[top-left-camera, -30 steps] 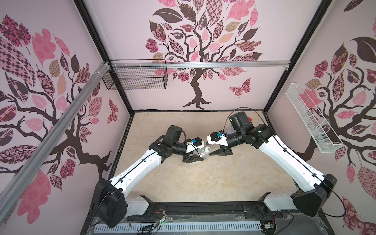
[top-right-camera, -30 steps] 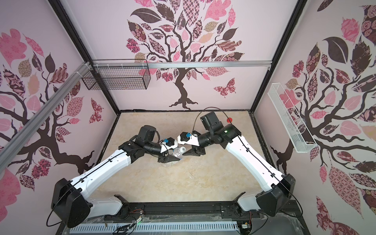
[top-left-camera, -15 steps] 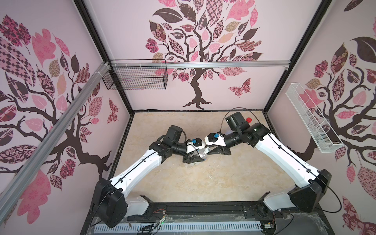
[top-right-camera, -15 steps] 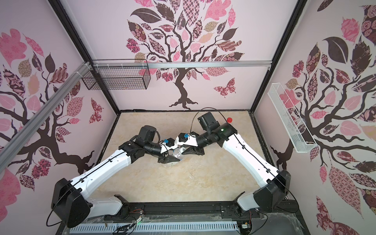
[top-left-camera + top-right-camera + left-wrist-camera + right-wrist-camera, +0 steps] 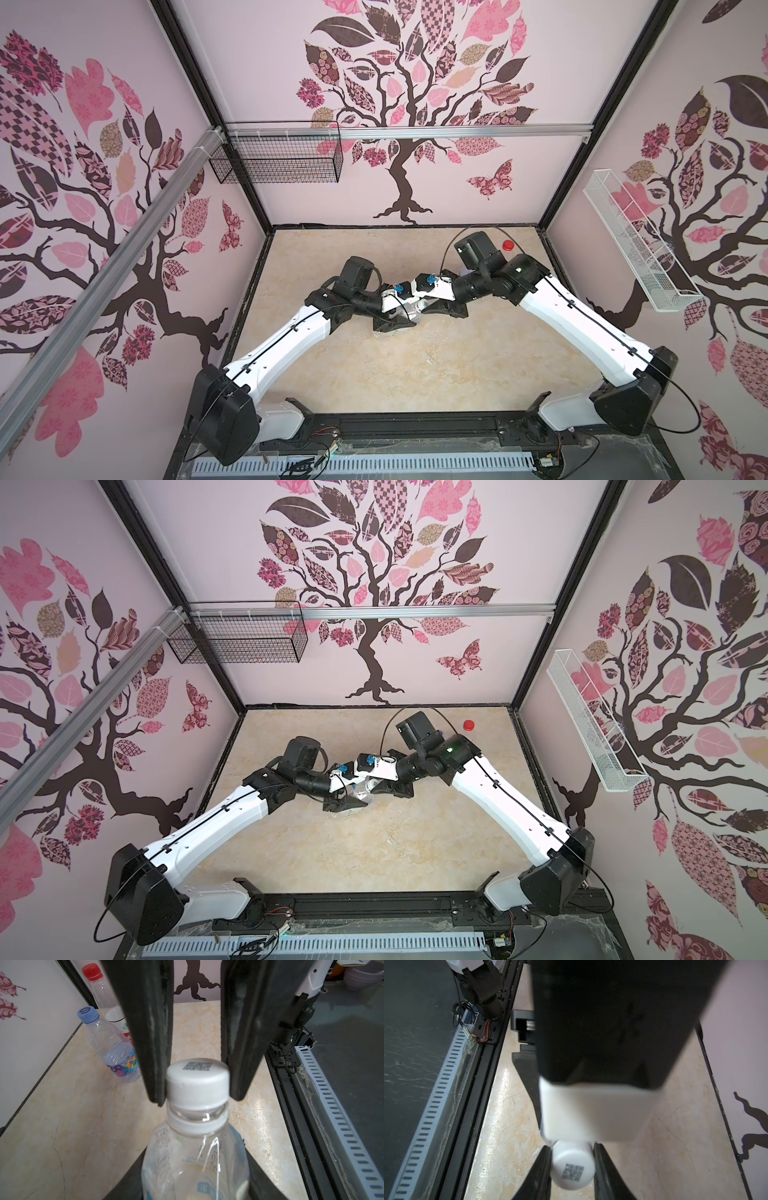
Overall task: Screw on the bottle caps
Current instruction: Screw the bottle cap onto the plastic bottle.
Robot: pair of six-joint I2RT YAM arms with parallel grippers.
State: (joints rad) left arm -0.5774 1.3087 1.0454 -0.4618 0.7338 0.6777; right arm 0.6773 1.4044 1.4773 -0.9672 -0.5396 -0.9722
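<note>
My right gripper (image 5: 572, 1167) is clenched on the white cap (image 5: 197, 1082), which sits on the bottle (image 5: 187, 1167). My left gripper (image 5: 195, 1153) grasps that bottle at mid-desk (image 5: 83, 1115). I judge this the threading step. Next comes a wrist twist, with the cap kept square.

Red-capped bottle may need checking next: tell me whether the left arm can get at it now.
Probably not. The left hand is shut on the white-capped bottle, and the right arm lies between it and the red-capped bottle in the far corner.
</note>
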